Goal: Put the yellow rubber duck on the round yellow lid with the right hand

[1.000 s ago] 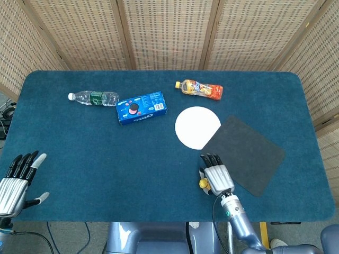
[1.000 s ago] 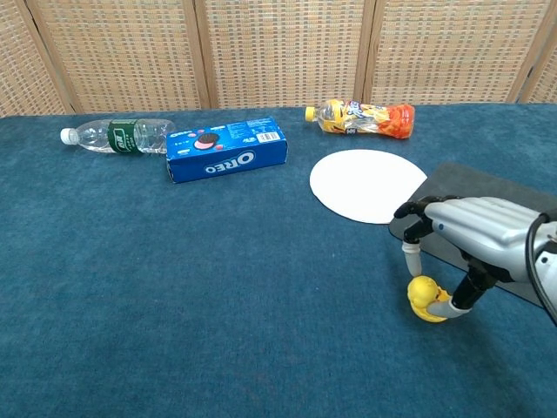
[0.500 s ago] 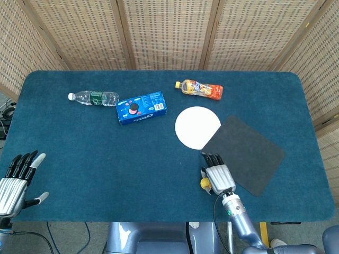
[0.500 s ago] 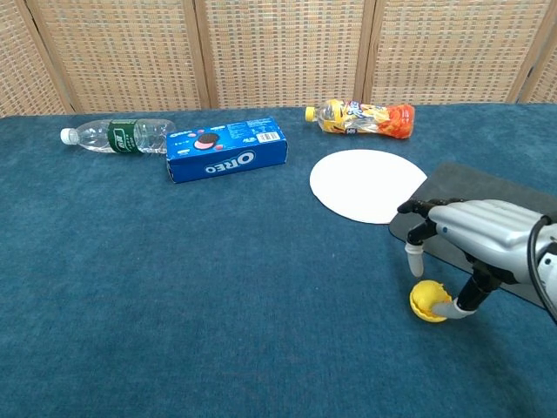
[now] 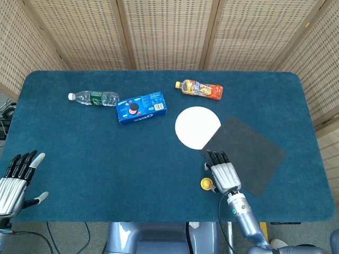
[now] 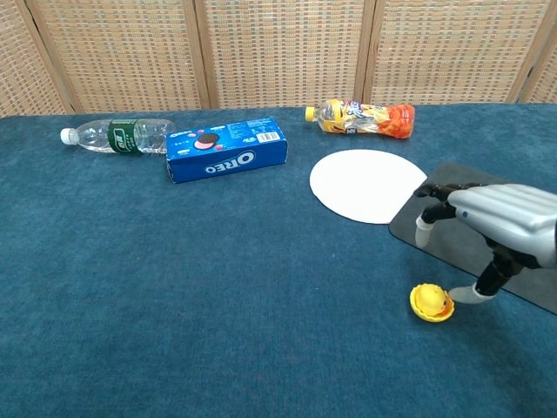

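Observation:
The yellow rubber duck (image 5: 206, 183) (image 6: 432, 302) lies tipped over on the blue table, free of any grip. My right hand (image 5: 225, 174) (image 6: 500, 223) hovers just to its right with the fingers spread and nothing in them; the thumb tip sits close beside the duck. The round lid (image 5: 197, 127) (image 6: 367, 185), which looks pale white here, lies flat further back on the table, beyond the duck. My left hand (image 5: 16, 180) is at the near left edge, fingers apart and empty, and shows only in the head view.
A black mat (image 5: 243, 153) (image 6: 487, 235) lies under the right hand and partly over the lid's edge. An Oreo box (image 5: 141, 107), a water bottle (image 5: 94, 98) and an orange drink bottle (image 5: 200, 89) lie toward the back.
My right hand has let go of the duck and drawn to the right and up. The duck stays on the table, rolled over. The left hand stayed still.

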Robot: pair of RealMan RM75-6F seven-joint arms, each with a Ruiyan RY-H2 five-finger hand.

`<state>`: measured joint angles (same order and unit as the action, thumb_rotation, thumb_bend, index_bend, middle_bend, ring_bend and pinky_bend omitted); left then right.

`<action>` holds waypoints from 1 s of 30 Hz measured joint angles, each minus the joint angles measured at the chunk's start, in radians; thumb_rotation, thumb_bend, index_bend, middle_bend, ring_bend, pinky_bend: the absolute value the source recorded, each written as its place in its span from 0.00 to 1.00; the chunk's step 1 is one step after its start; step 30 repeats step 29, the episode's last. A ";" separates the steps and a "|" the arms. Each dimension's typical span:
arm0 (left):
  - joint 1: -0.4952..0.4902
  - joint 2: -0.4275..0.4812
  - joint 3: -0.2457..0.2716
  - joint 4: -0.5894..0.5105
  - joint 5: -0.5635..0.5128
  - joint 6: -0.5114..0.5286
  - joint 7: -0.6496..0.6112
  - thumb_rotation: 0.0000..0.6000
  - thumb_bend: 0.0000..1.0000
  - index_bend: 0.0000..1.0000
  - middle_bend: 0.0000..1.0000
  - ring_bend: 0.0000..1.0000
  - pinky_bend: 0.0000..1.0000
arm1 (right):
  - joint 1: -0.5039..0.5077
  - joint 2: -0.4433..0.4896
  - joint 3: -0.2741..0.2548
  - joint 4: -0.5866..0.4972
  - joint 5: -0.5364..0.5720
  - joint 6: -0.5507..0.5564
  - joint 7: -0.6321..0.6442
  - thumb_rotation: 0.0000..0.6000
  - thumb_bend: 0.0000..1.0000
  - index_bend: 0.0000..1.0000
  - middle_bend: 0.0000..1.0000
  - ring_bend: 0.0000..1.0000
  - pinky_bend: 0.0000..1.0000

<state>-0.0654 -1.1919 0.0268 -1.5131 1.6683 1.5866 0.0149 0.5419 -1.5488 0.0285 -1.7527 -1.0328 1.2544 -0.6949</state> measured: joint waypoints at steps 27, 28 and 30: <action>0.011 0.004 -0.017 0.001 -0.044 -0.002 0.017 1.00 0.06 0.00 0.00 0.00 0.00 | -0.327 0.260 -0.125 0.136 -0.508 0.410 0.519 1.00 0.14 0.00 0.00 0.00 0.00; 0.011 0.004 -0.017 0.002 -0.045 -0.004 0.019 1.00 0.06 0.00 0.00 0.00 0.00 | -0.341 0.262 -0.131 0.153 -0.518 0.423 0.535 1.00 0.14 0.00 0.00 0.00 0.00; 0.011 0.004 -0.017 0.002 -0.046 -0.005 0.021 1.00 0.06 0.00 0.00 0.00 0.00 | -0.349 0.263 -0.133 0.164 -0.523 0.430 0.547 1.00 0.14 0.00 0.00 0.00 0.00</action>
